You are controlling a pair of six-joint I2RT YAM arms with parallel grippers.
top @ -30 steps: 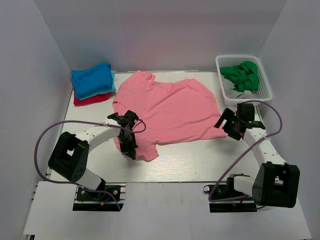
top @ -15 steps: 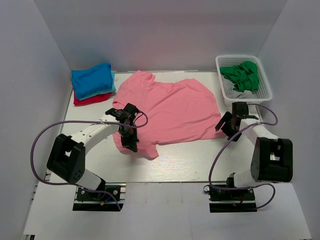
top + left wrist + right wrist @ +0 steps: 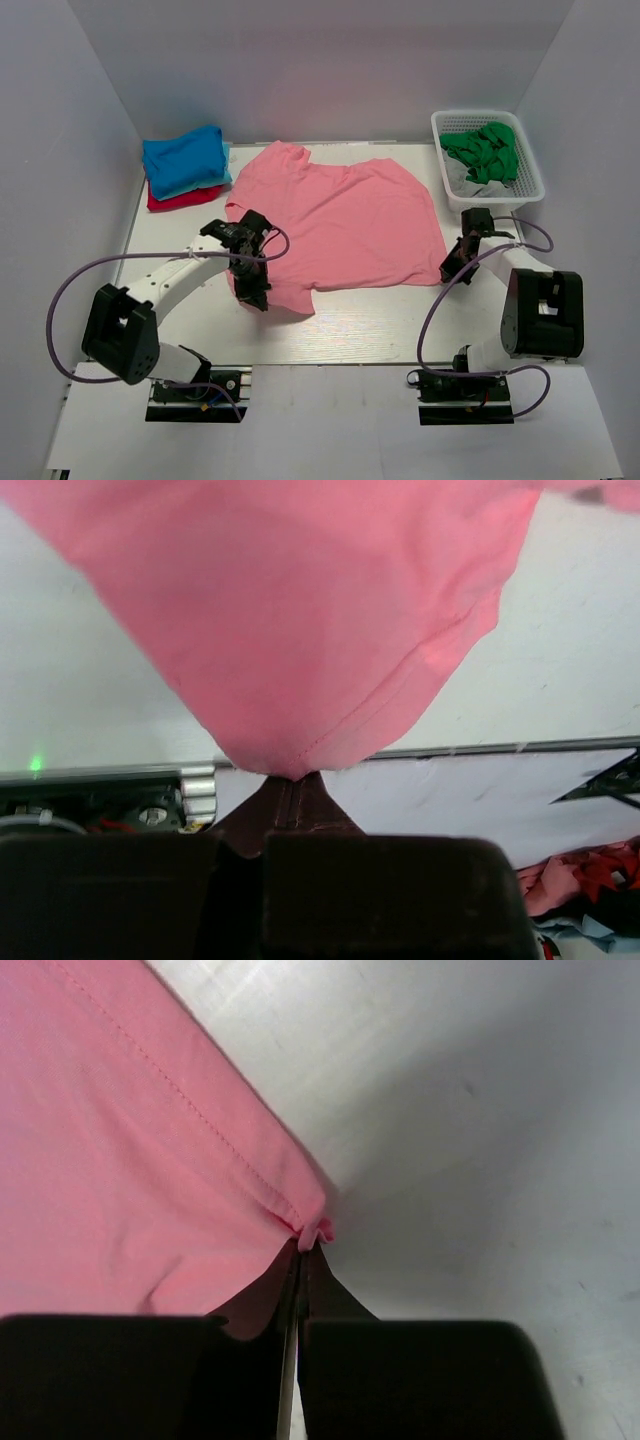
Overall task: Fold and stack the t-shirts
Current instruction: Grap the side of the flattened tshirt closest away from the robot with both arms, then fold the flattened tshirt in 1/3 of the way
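Observation:
A salmon-pink t-shirt [image 3: 340, 220] lies spread across the middle of the table. My left gripper [image 3: 250, 292] is shut on its near-left hem corner, and the pink cloth [image 3: 300, 630] hangs from the closed tips [image 3: 288, 780] in the left wrist view. At the shirt's near-right corner my right gripper [image 3: 452, 268] is shut on the hem. The pinched corner [image 3: 315, 1225] bunches at the tips [image 3: 303, 1250] in the right wrist view. A folded stack of t-shirts [image 3: 185, 165], bright blue over teal and red, sits at the back left.
A white basket [image 3: 530, 180] at the back right holds green [image 3: 485, 150] and grey cloth. White walls close in the table on three sides. The table's near edge [image 3: 350, 362] runs just below the shirt.
My right gripper moved down onto the shirt's near-right corner and shut on it. The left gripper rose slightly with its hem corner.

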